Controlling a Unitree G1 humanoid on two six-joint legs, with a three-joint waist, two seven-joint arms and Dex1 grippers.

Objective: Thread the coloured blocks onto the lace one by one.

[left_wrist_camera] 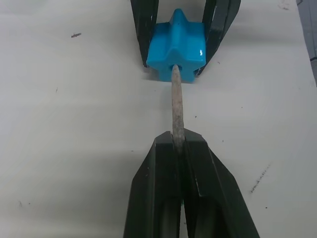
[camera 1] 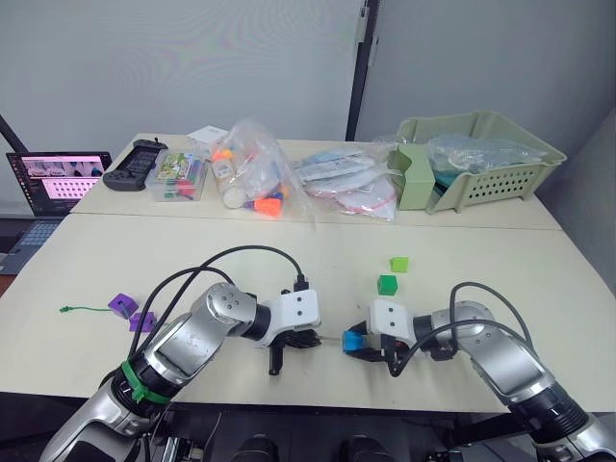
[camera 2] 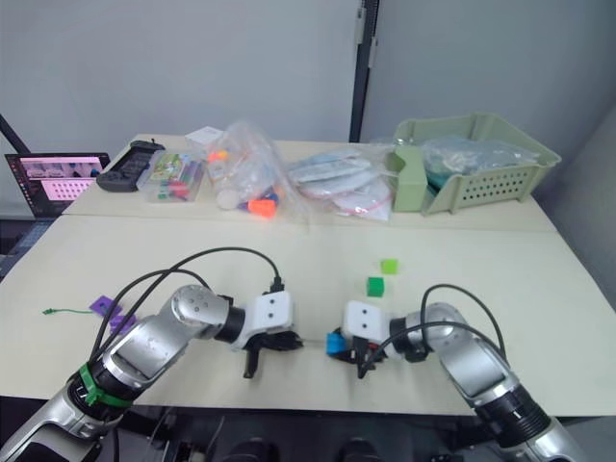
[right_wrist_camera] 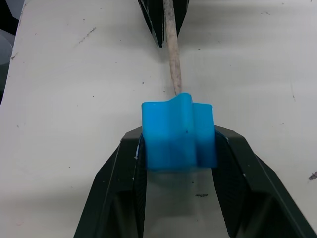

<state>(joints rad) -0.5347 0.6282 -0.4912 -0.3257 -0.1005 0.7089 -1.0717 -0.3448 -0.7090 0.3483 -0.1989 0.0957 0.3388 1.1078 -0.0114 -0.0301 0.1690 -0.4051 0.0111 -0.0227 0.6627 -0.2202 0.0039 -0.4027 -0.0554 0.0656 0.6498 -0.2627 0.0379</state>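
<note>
While the pale tip of the lace [left_wrist_camera: 177,106] sits with its end in the hole of the blue block [left_wrist_camera: 177,45], that block is not yet pushed along the cord, so by my reading the threading is at an early stage. The right gripper [right_wrist_camera: 178,148] is clamped on the blue block's two sides, low over the table [camera 1: 289,260]. The left gripper [left_wrist_camera: 179,144] faces it, fingers pressed tight together on the stiff tip just short of the block. Well to the left of the blue block lie two purple blocks [camera 1: 123,306], and the thin green lace [camera 1: 87,309] shows beside them; they look already strung, though I cannot tell that for sure. Beyond the blue block, a little to the right, the dark green block [camera 1: 387,284] and the light green block [camera 1: 398,263] lie loose, still to be threaded. How deep the tip has gone into the hole is hidden inside the block, and the cord's run from the purple blocks to the left gripper is covered by the arm. Further back lie bagged toys [camera 1: 252,178] and a green basket [camera 1: 500,183].
</note>
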